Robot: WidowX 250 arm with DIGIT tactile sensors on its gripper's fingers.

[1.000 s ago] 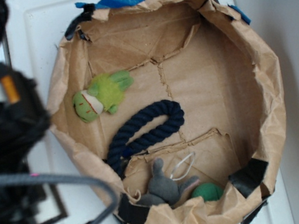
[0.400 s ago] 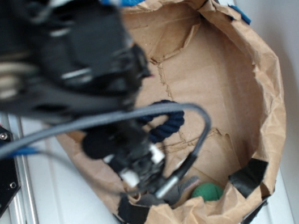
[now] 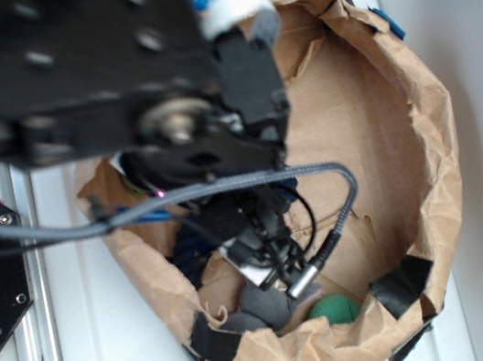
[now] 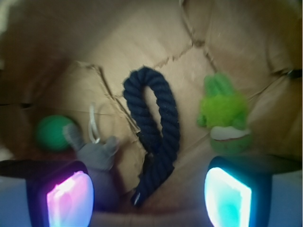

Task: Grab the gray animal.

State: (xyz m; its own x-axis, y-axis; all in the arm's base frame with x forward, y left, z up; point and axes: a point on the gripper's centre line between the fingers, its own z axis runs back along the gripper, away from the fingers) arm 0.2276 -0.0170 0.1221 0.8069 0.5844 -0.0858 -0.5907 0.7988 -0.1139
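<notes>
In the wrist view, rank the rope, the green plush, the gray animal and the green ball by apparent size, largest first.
1. Navy rope, clearly largest.
2. Lime-green plush.
3. Gray animal, partly hidden behind the gripper finger, so its rank is unsure.
4. Green ball, looks close to the gray animal.

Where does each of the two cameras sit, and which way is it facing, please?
Exterior: overhead, looking down into the paper-lined bin; the black arm fills the upper left, its tool low inside.
Wrist: on the arm, looking into the bin between two glowing fingers, spread apart.
Shared: gray animal, green ball.
</notes>
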